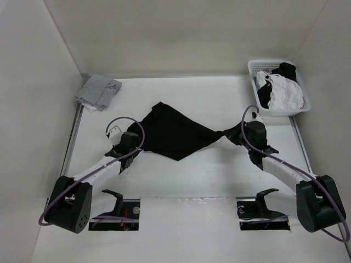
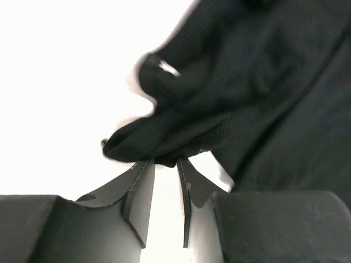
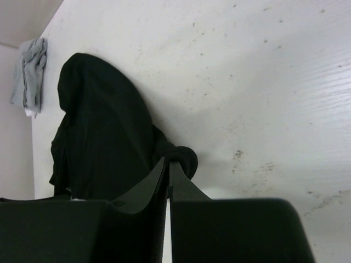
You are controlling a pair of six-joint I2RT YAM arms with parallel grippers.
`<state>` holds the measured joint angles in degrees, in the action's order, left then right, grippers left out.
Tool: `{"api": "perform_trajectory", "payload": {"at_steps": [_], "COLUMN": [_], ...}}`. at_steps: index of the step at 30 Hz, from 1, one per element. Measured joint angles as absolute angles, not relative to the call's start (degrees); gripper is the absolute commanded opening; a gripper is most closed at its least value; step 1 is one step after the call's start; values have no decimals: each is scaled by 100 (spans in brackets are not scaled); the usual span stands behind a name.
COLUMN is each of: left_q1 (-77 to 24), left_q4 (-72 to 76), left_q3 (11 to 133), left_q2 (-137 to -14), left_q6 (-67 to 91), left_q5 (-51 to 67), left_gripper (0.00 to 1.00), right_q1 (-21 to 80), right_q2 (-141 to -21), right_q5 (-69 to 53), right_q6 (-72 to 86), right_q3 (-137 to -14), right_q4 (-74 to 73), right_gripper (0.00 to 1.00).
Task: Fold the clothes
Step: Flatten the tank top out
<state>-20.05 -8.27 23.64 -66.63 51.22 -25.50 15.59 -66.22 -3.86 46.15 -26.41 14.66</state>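
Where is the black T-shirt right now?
In the top view the black T-shirt is mid-table, stretched between the left gripper and the right gripper, only the right one pinching an end. The grey cloth lies far left, the basket far right.

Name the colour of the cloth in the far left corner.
The cloth is light grey; top external view shows it best.

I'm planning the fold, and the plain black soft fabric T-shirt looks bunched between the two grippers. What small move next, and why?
Probably close the left gripper on the cloth, then ease both grippers apart. The left gripper is part open at one end of the black fabric T-shirt, the right gripper is shut on the other, and the cloth between lies rumpled on the white table; tension should spread it.
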Motion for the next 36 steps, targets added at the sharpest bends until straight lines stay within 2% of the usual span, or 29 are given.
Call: {"api": "perform_trajectory", "payload": {"at_steps": [2,5,9,12,16,18,20,25,29,32,36], "left_q1": [-1782,-1452,-1500,-1699,-1911,-2008,-2095,-2265,-2193,-2060,-2362], "left_q4": [-729,-390,-126,-204,-716,-978,-1142,-1194,-1369,-1485,-1428], "left_q3": [2364,2364,2357,2228,2001,1953,1949,1949,1944,1859,1835], "left_q2": [-6681,-6836,-6796,-6233,-5124,-4772,-4668,-4952,-4967,-4648,-4368], "left_q6": [5122,5122,5081,5061,5120,5196,5266,5457,5594,5686,5784], "left_q5": [-2567,-2458,-2086,-1791,-1575,-1525,-1455,-1208,-1245,-1389,-1511], "left_gripper": [25,26,17,10,9,12,21,35,42,32,28], "right_q1": [1503,1500,1500,1500,1500,1500,1503,1503,1503,1503,1509], "right_q2": [-6622,-6624,-6630,-6630,-6657,-6696,-6724,-6726,-6726,-6726,-6726], "right_q5": [-386,-392,-401,-410,-412,-412,-412,-412,-412,-412,-412], "right_q6": [4639,4657,4676,4676,4676,4676,4676,4676,4676,4676,4674], "right_q3": [-2613,-2613,-2613,-2613,-2613,-2613,-2613,-2613,-2613,-2613,-2613], "right_q4": [1466,1487,1507,1507,1516,1533,1549,1557,1557,1559,1562], "right_gripper": [4,5,5,6,6,6,6,6,6,6,6]}}
